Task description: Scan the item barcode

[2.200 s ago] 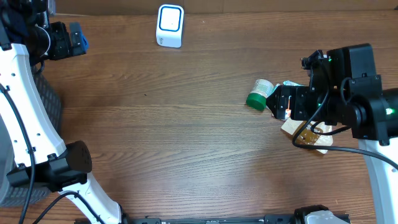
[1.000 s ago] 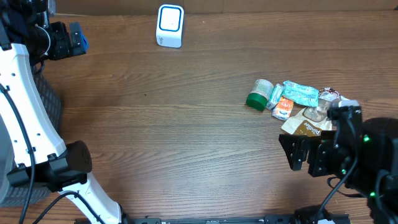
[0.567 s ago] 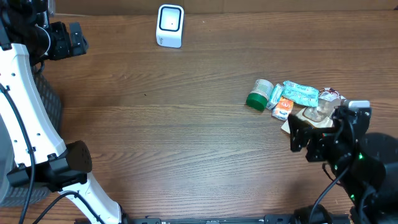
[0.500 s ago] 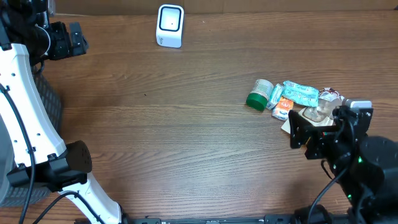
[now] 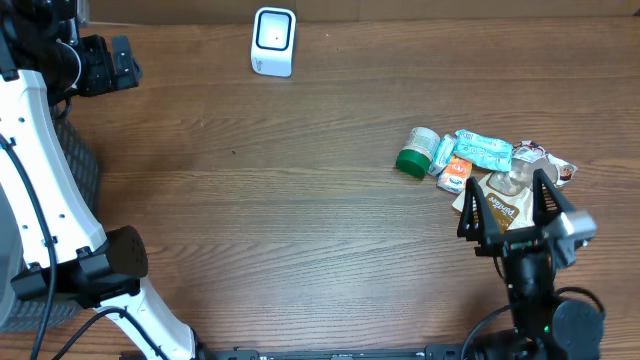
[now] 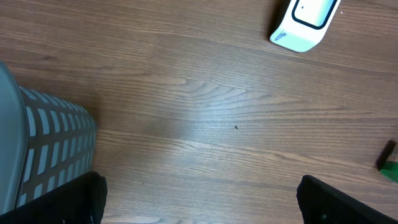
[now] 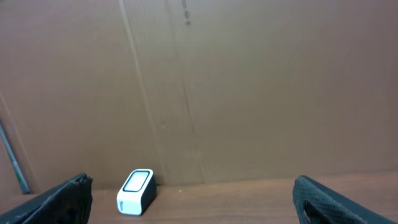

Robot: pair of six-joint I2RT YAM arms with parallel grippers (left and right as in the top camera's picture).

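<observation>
Jaws spread wide on both my grippers, nothing held in either. Right gripper [image 5: 504, 190] overlaps the near edge of the heap of small packets [image 5: 484, 150] when seen from overhead. The heap lies on the table [image 5: 300, 220], well right of the scanner [image 5: 273, 40] and nearer my bases. Green-capped bottle [image 5: 415, 152] sits on the heap's scanner-side edge. Right wrist view looks level, with the scanner below a cardboard wall [image 7: 249, 93]. Left gripper [image 5: 120, 62] hangs well left of the scanner.

basket [image 6: 46, 152] cropped left, green cap [image 6: 391, 170] clipped
</observation>
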